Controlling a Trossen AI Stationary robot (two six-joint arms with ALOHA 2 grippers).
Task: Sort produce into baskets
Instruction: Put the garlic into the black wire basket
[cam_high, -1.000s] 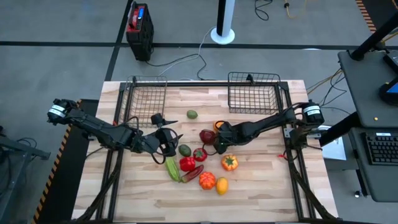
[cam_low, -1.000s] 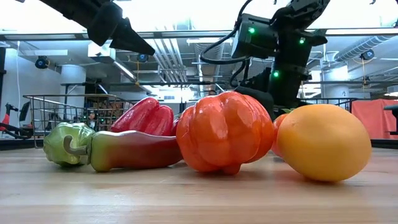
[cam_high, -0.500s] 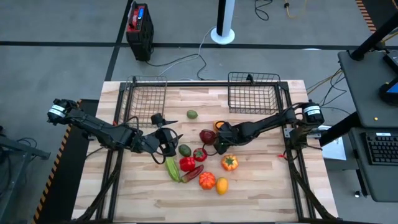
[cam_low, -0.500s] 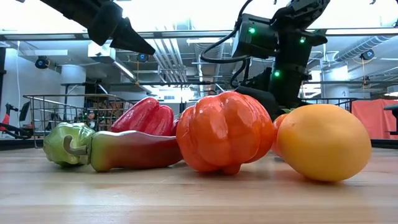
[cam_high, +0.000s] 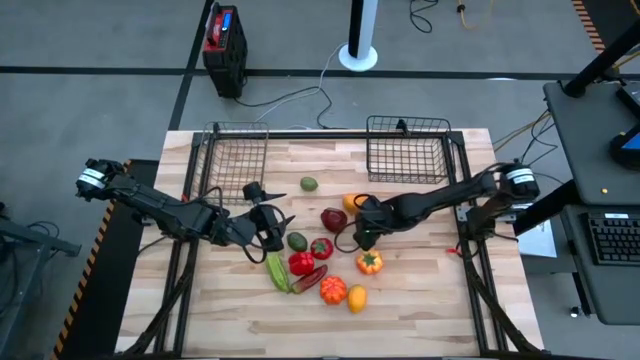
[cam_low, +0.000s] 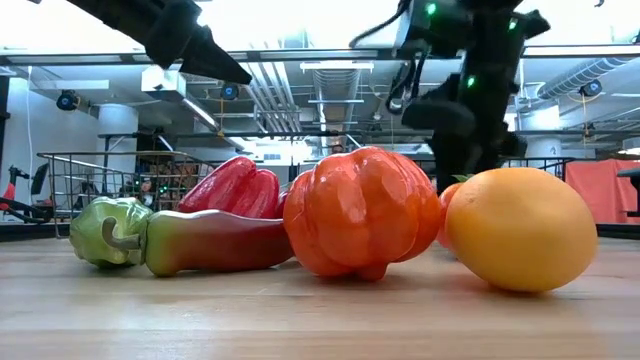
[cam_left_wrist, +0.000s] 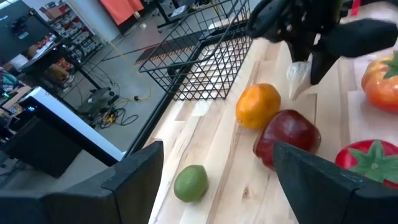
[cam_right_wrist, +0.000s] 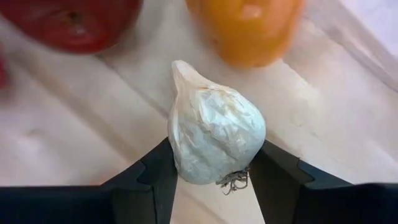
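I take the dark maroon round fruit (cam_high: 333, 218) near the middle of the light wooden slatted table (cam_high: 420, 300) as my reference. The right gripper (cam_right_wrist: 211, 177) is pinching a small white papery garlic bulb (cam_right_wrist: 214, 140) between its two dark fingers, just to the right of that fruit. In the left wrist view the garlic bulb (cam_left_wrist: 298, 78) hangs under that gripper, clear of the boards. A small round orange fruit (cam_high: 350, 203) lies just behind the maroon fruit. A small green lime (cam_high: 309, 183) lies behind it and to its left, well apart.

The left gripper (cam_high: 283, 222) hovers to the left of the maroon fruit with its fingers spread and nothing between them.

In front of the maroon fruit lie a red tomato with a green calyx (cam_high: 321, 247), a red bell pepper (cam_high: 301, 263), an orange ribbed pumpkin (cam_high: 369, 261) and a yellow lemon (cam_high: 356, 298).

Two black wire-mesh baskets stand at the far edge of the table behind the maroon fruit, the left basket (cam_high: 230, 150) and the right basket (cam_high: 407, 150).
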